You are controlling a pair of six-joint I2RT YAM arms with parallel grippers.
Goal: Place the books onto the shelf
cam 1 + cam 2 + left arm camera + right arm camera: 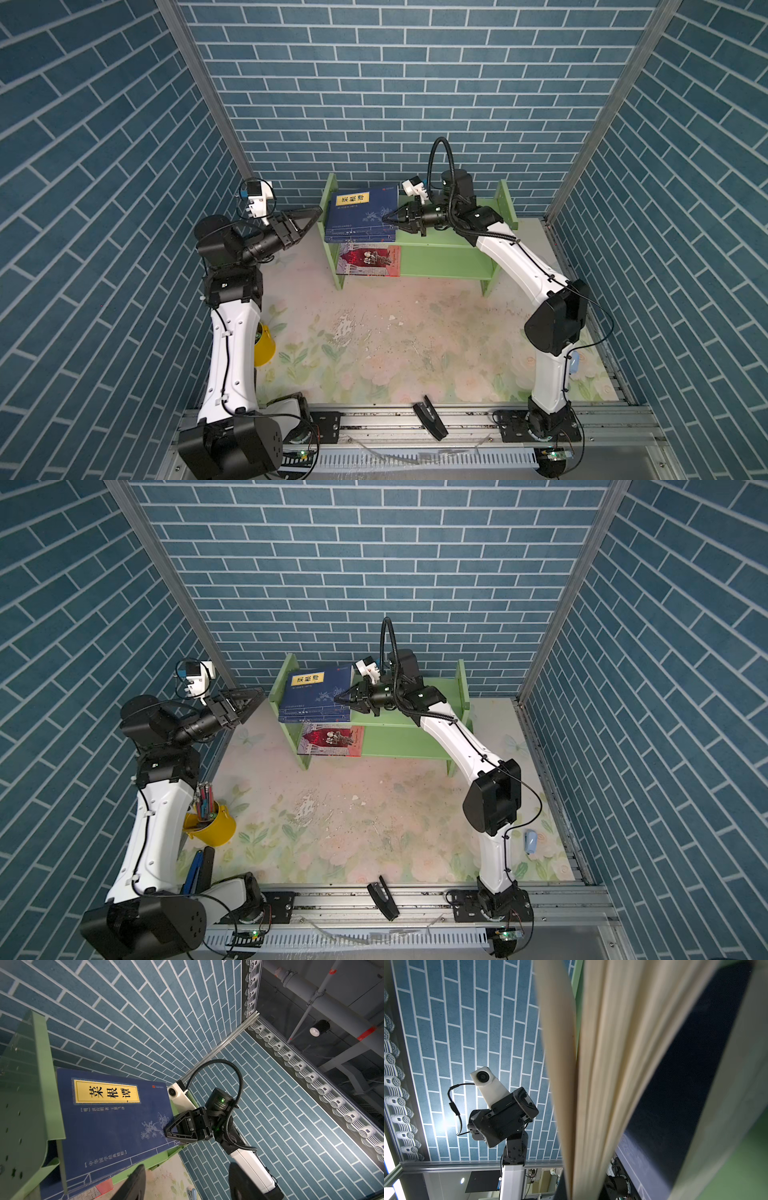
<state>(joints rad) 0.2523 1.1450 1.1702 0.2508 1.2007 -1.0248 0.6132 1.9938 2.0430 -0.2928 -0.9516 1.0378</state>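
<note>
Left wrist view shows you the right gripper (166, 1133) closed, tips touching the dark blue books (108, 1126) on the upper tier of the shelf (27, 1084), the left gripper (311, 214) open, empty, beside it.

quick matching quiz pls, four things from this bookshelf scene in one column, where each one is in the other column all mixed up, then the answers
Things:
1. blue books
2. red book
3. yellow cup
4. left gripper

Places:
A. lower tier of the shelf
B. on the table, away from the shelf
C. just outside the shelf's end panel, fingers apart
D. upper tier of the shelf

Pairs: 1-D, 2-A, 3-B, 4-C
</note>
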